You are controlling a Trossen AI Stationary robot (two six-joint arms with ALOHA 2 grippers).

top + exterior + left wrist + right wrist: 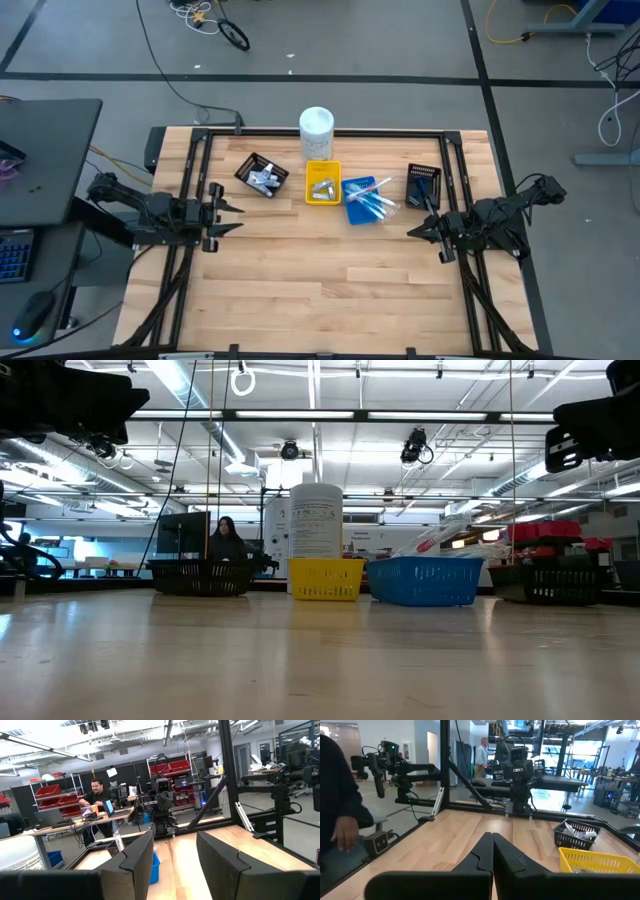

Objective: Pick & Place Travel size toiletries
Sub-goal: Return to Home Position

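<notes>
Sorting apparently done: travel size toiletries (374, 196) inside left black bin (248, 165), yellow bin (310, 170) and blue bin (350, 215); left gripper (232, 217) at left side of table (320, 290), fingers (135, 865) apart, empty; right gripper (416, 232) at right side, pinched shut, empty; only homing left.

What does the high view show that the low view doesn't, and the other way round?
Only the high view looks into the bins: white tubes in the left black bin, silvery pieces in the yellow bin, plus the left gripper and right gripper whole, at the sides of the table. Only the low view shows a person beyond the table. Both show the four bins, blue bin and right black bin included, and the white container.
</notes>
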